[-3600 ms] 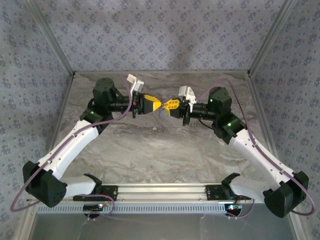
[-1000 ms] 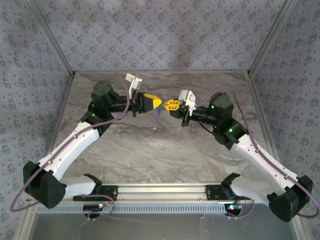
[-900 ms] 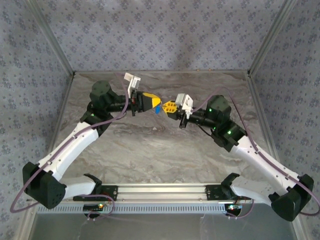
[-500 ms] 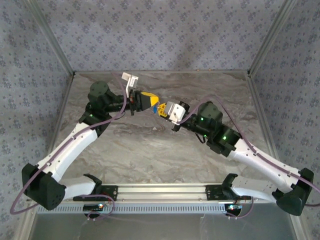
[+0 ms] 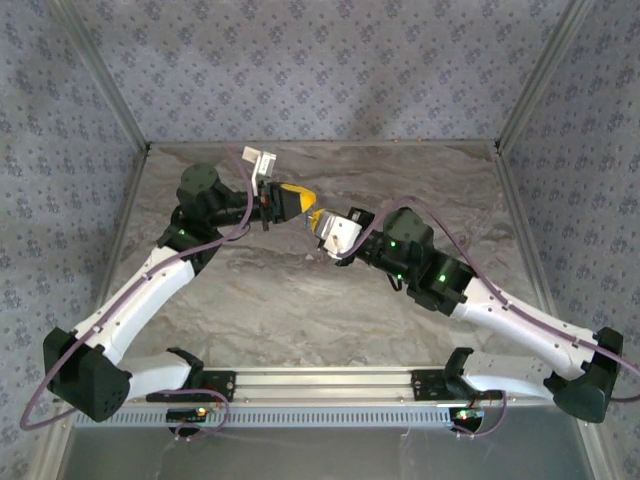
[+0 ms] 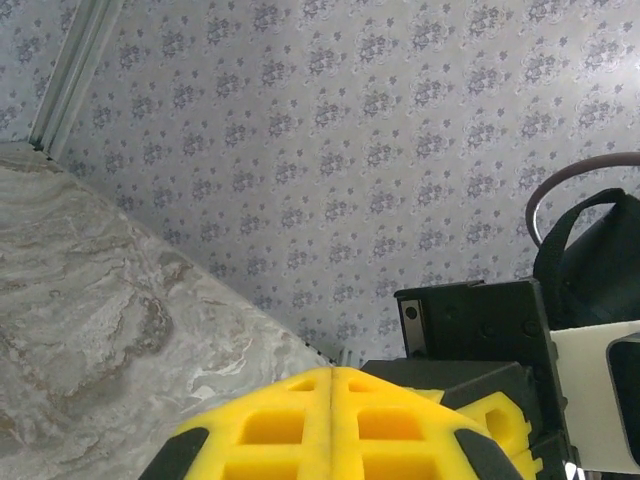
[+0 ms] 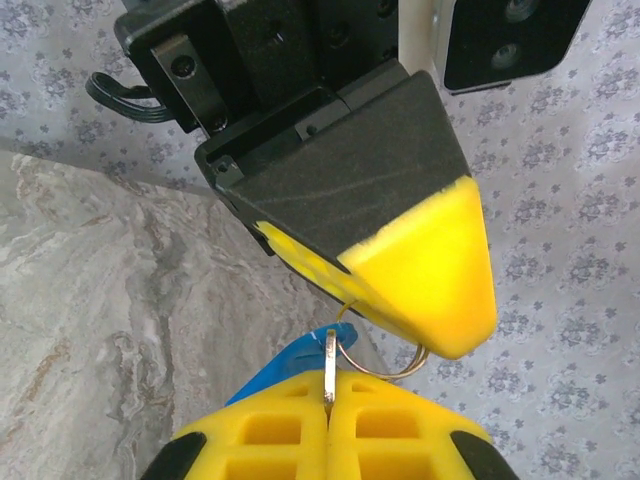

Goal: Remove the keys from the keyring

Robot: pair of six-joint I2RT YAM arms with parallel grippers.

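Right wrist view: right gripper [image 7: 330,425] jaws clamp the keys [image 7: 329,366] at their tips; just beyond, left gripper [image 7: 442,295] jaws are closed together on the keyring [image 7: 385,374].

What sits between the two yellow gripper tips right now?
In the right wrist view, a thin metal keyring spans from left gripper to right gripper, with the blue-and-silver keys pinched in the right.

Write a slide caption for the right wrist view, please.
Right gripper pinches the keys while left gripper clamps the keyring, above the table.
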